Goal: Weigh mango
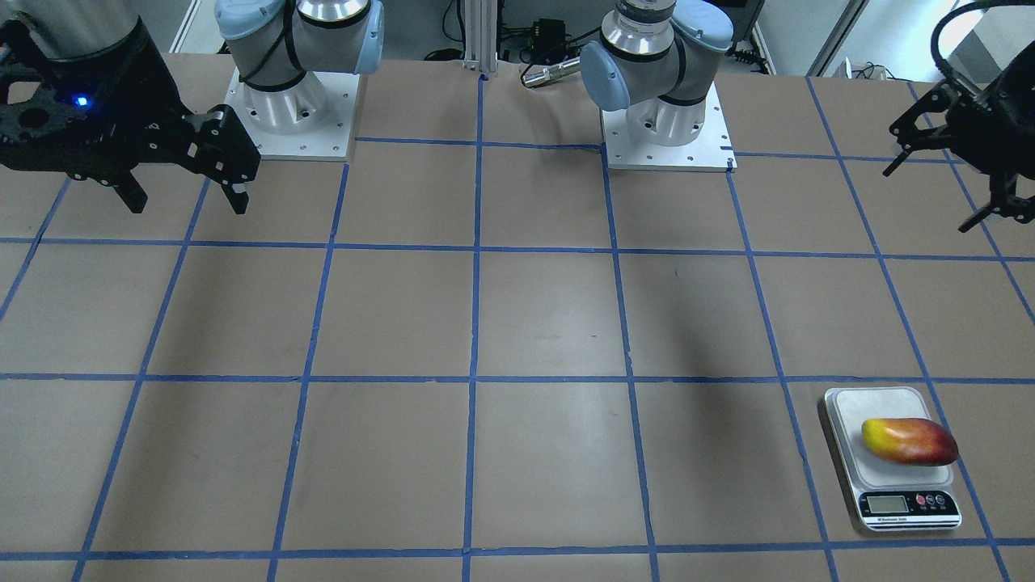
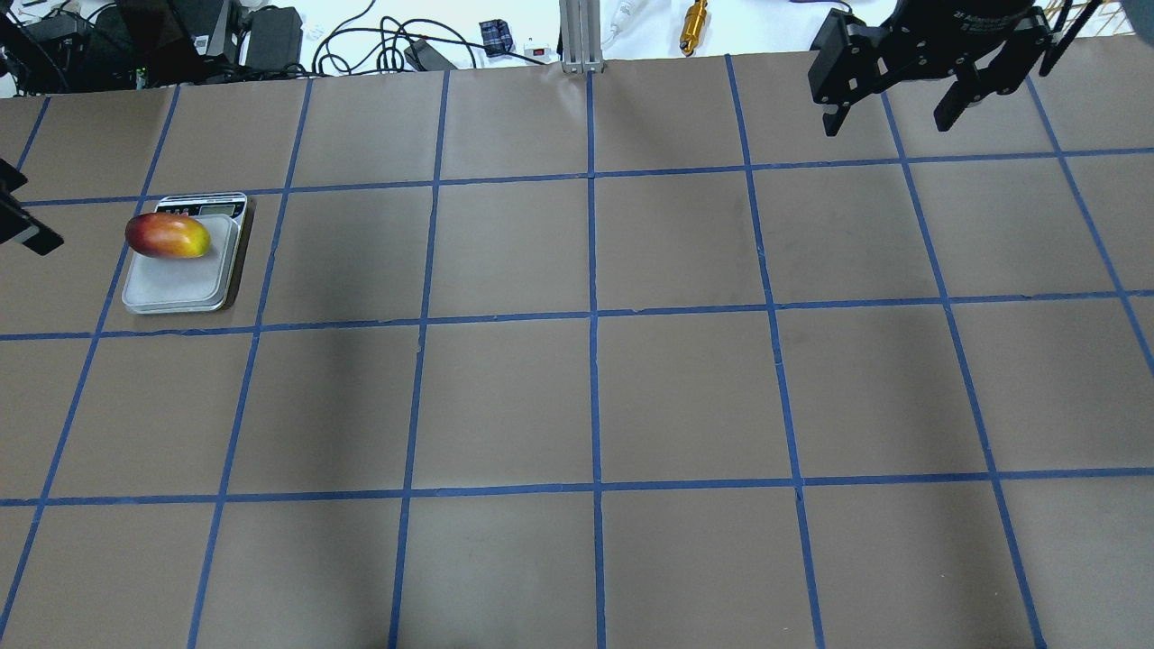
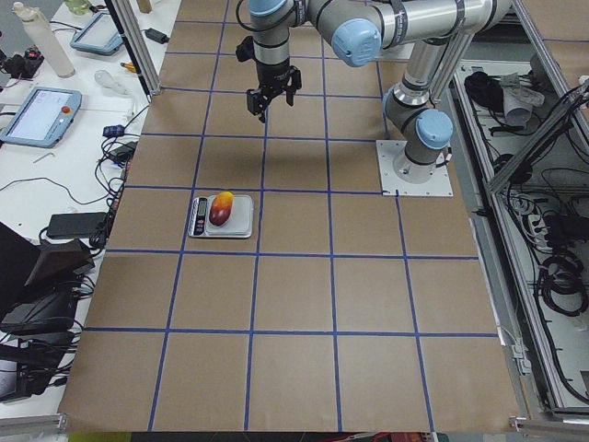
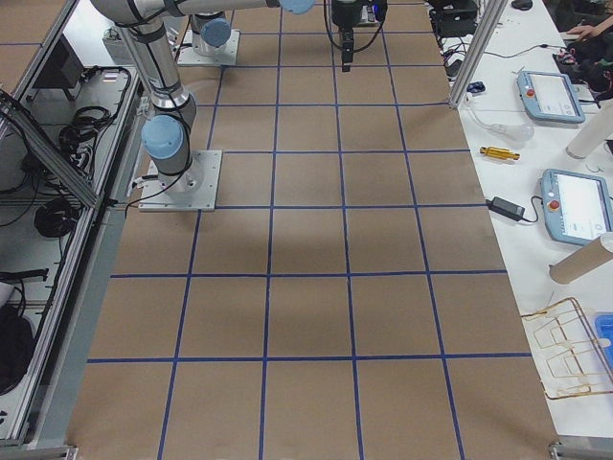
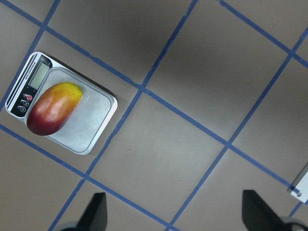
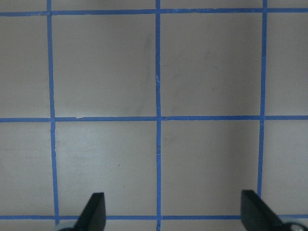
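The mango [image 1: 910,440], yellow at one end and red at the other, lies on the platform of a small silver kitchen scale [image 1: 873,404] near the table's operator-side edge. It also shows in the overhead view [image 2: 168,235] on the scale [image 2: 171,284], and in the left wrist view [image 5: 53,108]. My left gripper [image 1: 924,201] is open and empty, raised well above the table and apart from the scale. My right gripper [image 2: 888,122] is open and empty, high over the opposite end of the table.
The table is brown paper with a blue tape grid. The two arm bases [image 1: 667,121] [image 1: 295,105] stand at the robot's edge. Cables and a brass part [image 2: 694,18] lie beyond the far edge. Tablets [image 4: 551,96] sit on a side bench.
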Available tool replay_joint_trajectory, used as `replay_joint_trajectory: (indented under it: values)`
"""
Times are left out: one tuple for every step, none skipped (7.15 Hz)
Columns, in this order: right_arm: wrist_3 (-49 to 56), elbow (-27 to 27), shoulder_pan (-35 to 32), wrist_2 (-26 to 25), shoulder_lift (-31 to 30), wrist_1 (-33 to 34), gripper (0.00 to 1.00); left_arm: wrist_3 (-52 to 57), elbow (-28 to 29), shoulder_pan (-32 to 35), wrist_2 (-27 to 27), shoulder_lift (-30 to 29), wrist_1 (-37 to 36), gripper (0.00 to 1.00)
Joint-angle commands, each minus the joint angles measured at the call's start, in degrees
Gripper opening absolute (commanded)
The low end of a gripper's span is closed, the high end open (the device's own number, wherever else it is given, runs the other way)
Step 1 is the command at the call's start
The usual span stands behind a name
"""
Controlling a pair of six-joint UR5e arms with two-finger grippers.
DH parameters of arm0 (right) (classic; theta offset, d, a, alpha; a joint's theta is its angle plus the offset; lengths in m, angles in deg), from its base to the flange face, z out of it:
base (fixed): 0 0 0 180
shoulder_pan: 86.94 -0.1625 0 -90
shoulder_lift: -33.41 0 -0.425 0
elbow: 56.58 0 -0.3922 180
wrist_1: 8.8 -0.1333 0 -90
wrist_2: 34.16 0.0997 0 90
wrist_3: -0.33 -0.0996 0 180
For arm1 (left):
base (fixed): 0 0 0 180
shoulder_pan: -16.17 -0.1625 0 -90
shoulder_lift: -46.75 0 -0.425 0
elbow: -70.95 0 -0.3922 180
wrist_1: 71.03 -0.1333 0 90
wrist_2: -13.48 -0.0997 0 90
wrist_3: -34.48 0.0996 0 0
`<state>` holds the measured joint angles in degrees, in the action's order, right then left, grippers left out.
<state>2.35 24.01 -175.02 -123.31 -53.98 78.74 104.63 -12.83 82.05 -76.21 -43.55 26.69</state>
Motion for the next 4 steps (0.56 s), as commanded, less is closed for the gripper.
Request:
replay_joint_trajectory:
  values:
    - [0.0,0.0,-0.07,-0.06,-0.06,0.0,1.0,-22.76,0.02,11.15,0.22,-0.5,-0.16,1.0]
    - [0.0,0.0,-0.07,0.03,-0.06,0.0,1.0,-37.21,0.1,15.81,0.57,-1.28,-1.21,1.0]
    - [0.0,0.0,-0.07,0.03,-0.06,0.0,1.0,-46.75,-0.07,19.78,0.31,-1.29,-1.48,1.0]
    - [0.0,0.0,-0.07,0.03,0.02,0.0,1.0,-56.77,-0.16,23.03,0.31,-1.29,-1.48,1.0]
